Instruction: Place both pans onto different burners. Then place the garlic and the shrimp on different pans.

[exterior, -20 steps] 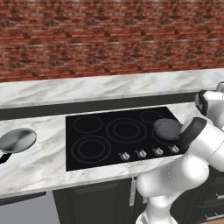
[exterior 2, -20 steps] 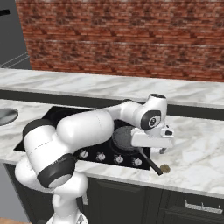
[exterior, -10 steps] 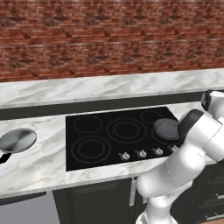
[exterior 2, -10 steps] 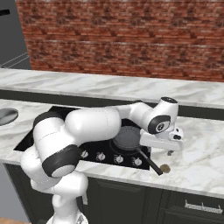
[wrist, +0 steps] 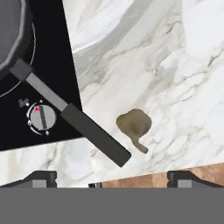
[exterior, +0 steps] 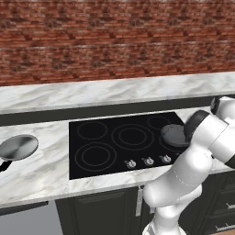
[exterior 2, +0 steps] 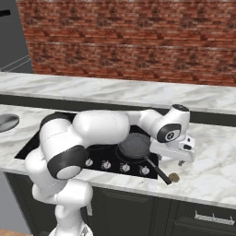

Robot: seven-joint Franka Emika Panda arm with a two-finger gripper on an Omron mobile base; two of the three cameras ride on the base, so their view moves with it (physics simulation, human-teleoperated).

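Garlic (wrist: 134, 123), a pale tan lump with a short stub, lies on the marble counter (wrist: 183, 65) near its front edge, just beside the right edge of the black cooktop (wrist: 52, 48). In the right base view the same lump (exterior 2: 174, 177) sits close to the tip of the dark pan's handle, apart from it. Gripper (exterior 2: 180, 161) hangs above this spot on the counter, jaws spread wide and holding nothing; in the hand view its two dark tips stand far apart at the bottom, with the garlic between them and farther out.

Darker grey pan (exterior 2: 134, 145) rests on the cooktop's front right burner (wrist: 17, 83), its long black handle (wrist: 74, 118) running out over the cooktop edge onto the counter toward the front. A silver knob (wrist: 43, 118) with a red mark lies just beside the handle.

Shiny light silver pan (exterior: 18, 147) sits on the counter well to the left of the cooktop, near the counter's left end. The remaining burners (exterior: 132, 137) carry nothing. A brick wall (exterior: 114, 41) backs the counter.
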